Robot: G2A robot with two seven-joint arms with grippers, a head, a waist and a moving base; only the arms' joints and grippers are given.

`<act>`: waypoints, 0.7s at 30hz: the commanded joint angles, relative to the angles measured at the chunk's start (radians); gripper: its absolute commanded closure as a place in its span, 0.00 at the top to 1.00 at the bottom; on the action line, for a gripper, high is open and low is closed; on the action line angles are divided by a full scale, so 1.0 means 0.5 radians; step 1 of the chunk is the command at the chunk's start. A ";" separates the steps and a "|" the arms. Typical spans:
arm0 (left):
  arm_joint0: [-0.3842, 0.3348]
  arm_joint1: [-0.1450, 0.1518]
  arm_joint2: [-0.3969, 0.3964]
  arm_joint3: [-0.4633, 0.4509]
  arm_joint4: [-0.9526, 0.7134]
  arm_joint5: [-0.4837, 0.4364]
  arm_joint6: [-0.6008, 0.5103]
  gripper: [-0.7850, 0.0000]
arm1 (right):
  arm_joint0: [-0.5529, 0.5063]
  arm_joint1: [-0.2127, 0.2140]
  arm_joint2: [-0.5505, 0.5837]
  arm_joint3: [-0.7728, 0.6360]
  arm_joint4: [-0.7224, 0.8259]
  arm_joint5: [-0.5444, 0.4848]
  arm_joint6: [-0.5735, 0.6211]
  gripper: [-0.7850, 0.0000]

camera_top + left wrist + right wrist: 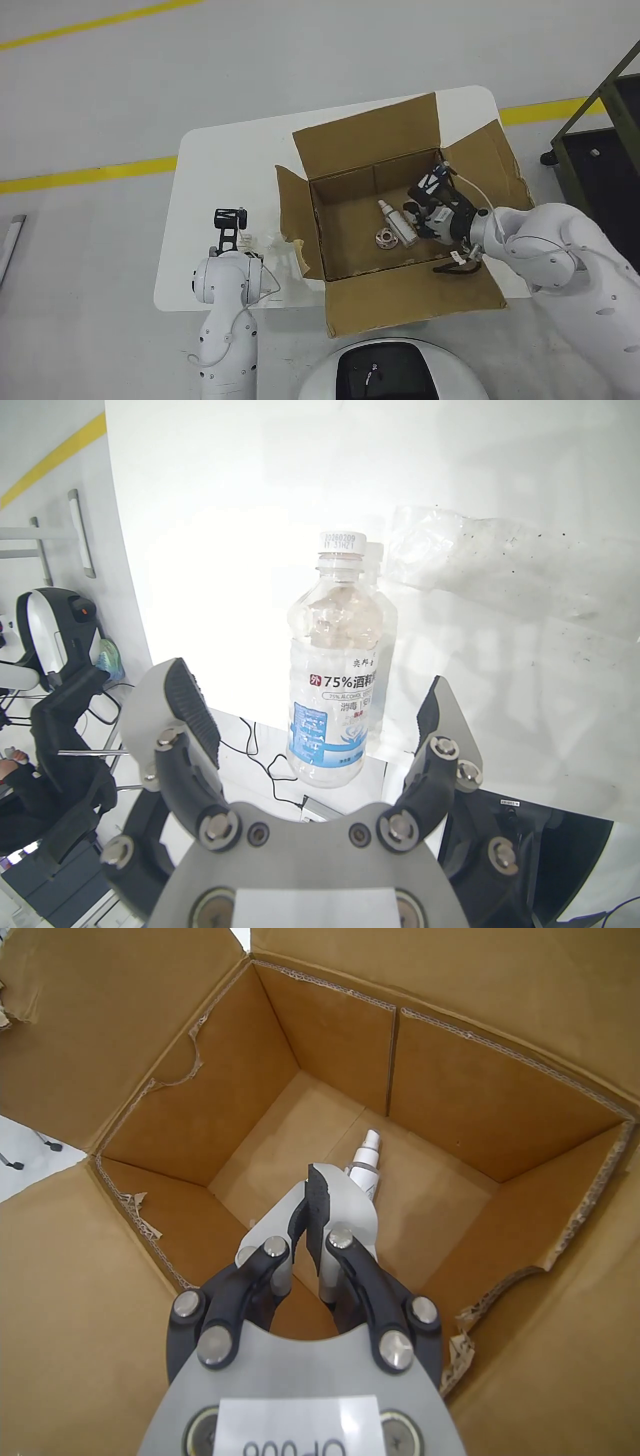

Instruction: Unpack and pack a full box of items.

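Top view: Open cardboard box (340,188) on the table (220,160), flaps splayed out all round. The right hand (428,205) sits in the box's mouth, by the wall nearest its own arm. On the box floor there's a white spray bottle (397,222) lying flat, with a small round piece (384,238) just beside it.

Wrist views: Right wrist agrees. The right hand (312,1188) is clenched tight with nothing in it. It hangs over the spray bottle (367,1155) and covers the bottle's body, so just the nozzle end pokes out past the fingertips. The box (225,1078) has torn, ragged edges at its corners.

Top view: Outside the box, off the flap on the side away from the right arm, the left hand (231,215) is over the table. A crumpled clear bag (288,258) lies close to that flap.

Wrist views: On the left wrist, the left hand (310,680) is spread wide, released, gripping nothing. Ahead of its fingers is a clear bottle (340,640), cap end pointing away. It has a white cap with a stamped code and a blue-and-white printed label. Standing or lying, I can't call it. The clear bag (490,565), flecked with dark specks, lies just right of the cap.
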 commanded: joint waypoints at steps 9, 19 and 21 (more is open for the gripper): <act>0.000 0.000 0.000 0.000 0.000 0.000 0.000 1.00 | 0.054 0.004 -0.044 0.003 -0.174 -0.035 0.034 0.00; 0.000 0.000 0.000 0.000 0.000 0.000 0.000 1.00 | 0.705 -0.110 -0.569 0.204 -0.622 0.493 0.556 0.00; 0.000 0.000 0.000 0.000 0.000 0.000 0.000 1.00 | 0.781 -0.141 -0.669 0.288 -0.653 0.604 0.609 0.00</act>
